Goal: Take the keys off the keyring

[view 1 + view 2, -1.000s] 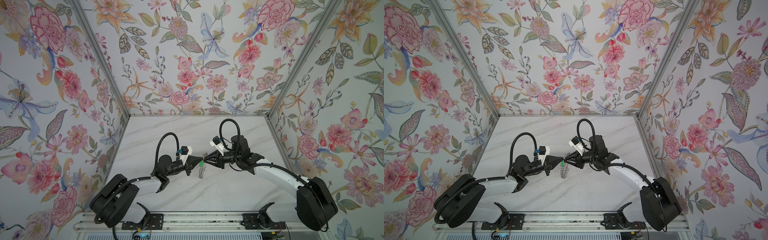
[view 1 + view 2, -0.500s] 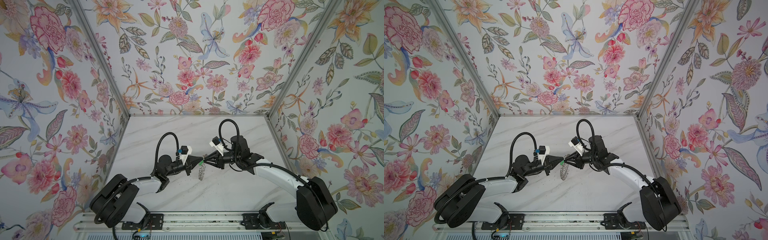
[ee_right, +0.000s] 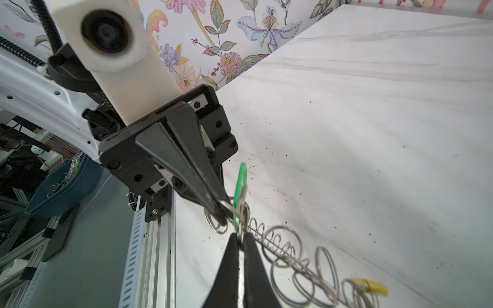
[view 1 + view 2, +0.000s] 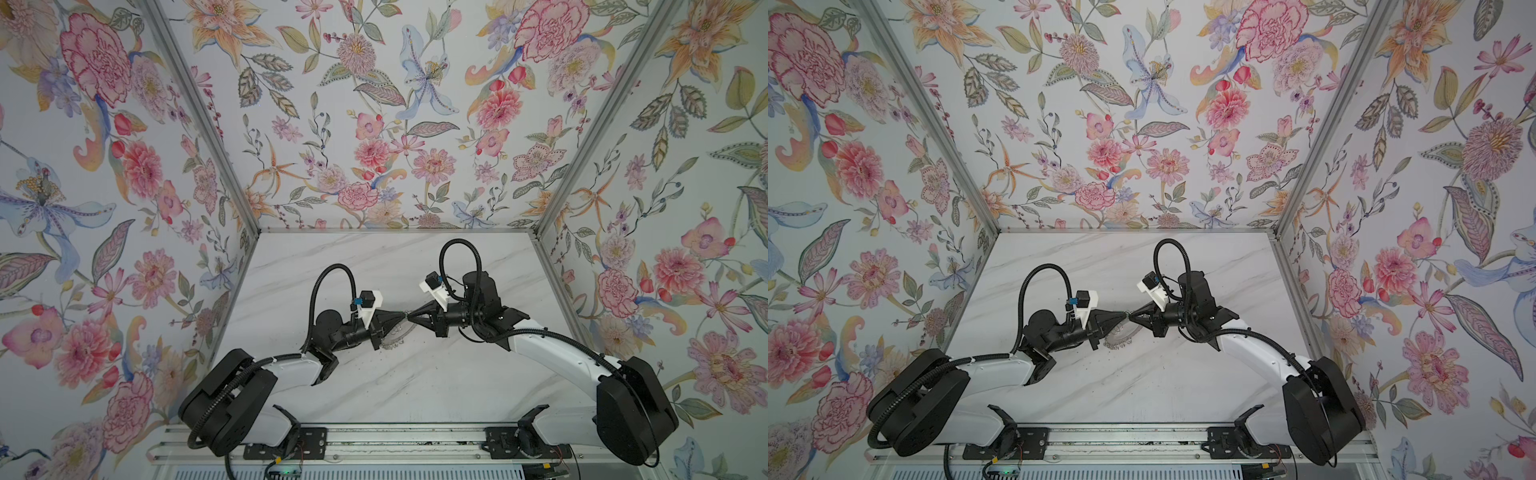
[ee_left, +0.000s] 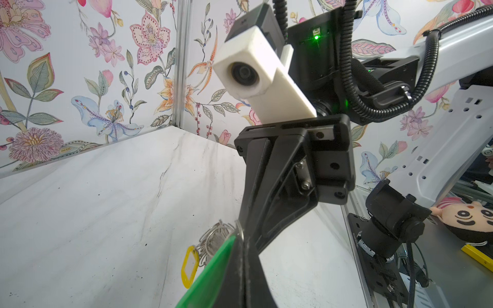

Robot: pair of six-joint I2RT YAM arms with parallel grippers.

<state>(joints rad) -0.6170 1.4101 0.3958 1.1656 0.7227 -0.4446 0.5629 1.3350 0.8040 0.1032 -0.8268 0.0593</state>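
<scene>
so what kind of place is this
Probably a lab test booth, not a home: left arm and right arm mounted on a metal rail, a marble-look tabletop, flowered wall panels boxing it in.

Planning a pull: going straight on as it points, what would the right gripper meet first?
Likely the left gripper, almost tip to tip with it across the grey metal wire-looped keyring they pinch.

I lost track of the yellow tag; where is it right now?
In the right wrist view the yellow tag sits on the rim of the keyring, across from the green tag, near the bottom edge, right of the middle.
</scene>
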